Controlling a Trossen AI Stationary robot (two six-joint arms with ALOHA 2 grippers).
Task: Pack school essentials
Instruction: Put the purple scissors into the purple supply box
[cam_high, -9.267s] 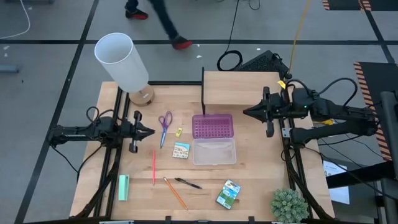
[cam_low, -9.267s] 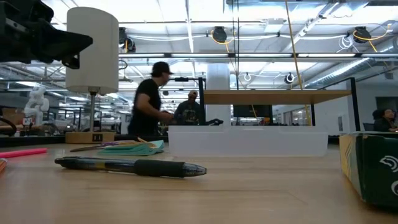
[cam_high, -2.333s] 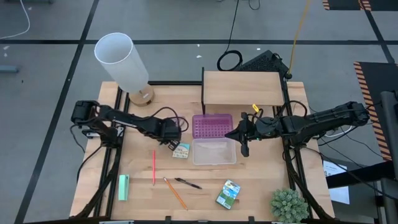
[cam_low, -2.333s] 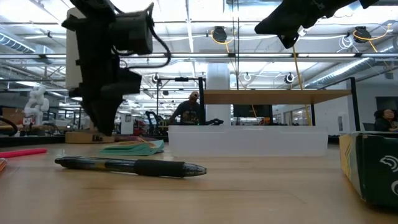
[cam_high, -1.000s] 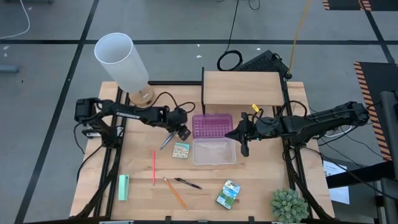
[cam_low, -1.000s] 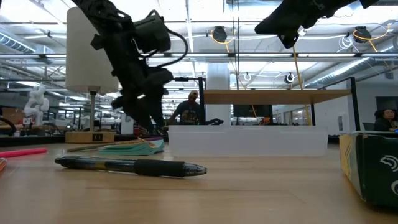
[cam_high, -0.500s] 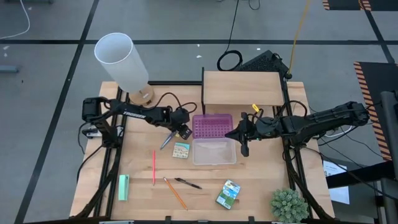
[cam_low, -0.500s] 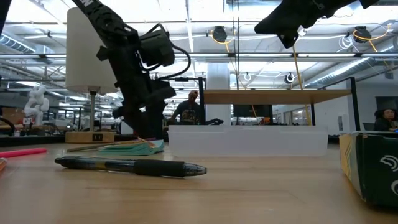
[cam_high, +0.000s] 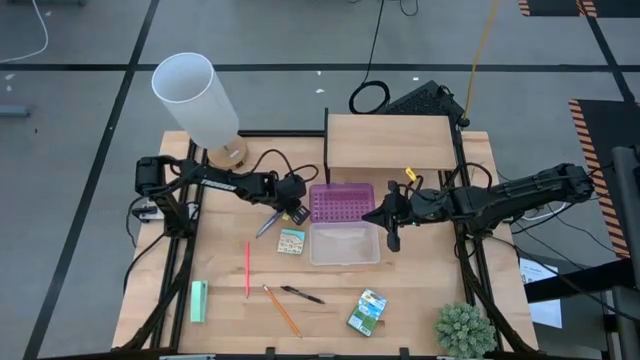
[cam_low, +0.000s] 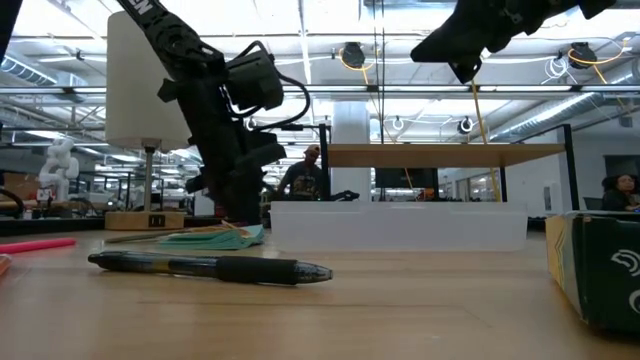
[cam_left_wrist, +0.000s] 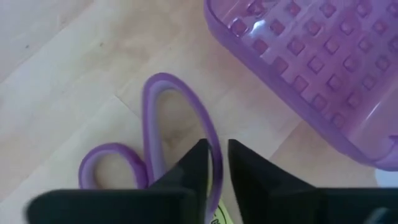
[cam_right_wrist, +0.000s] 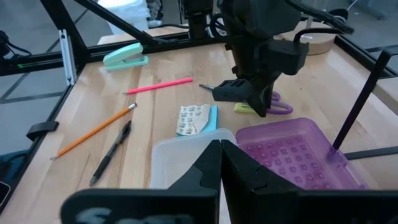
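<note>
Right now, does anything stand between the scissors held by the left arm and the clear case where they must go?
Nothing visible does. The left gripper holds the purple-handled scissors beside the purple lid; the clear case lies open.

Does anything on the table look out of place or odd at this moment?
Only the purple-handled scissors: the left gripper is shut on one handle loop, so they lie slanted beside the purple lid. The right gripper is shut above the clear case.
</note>
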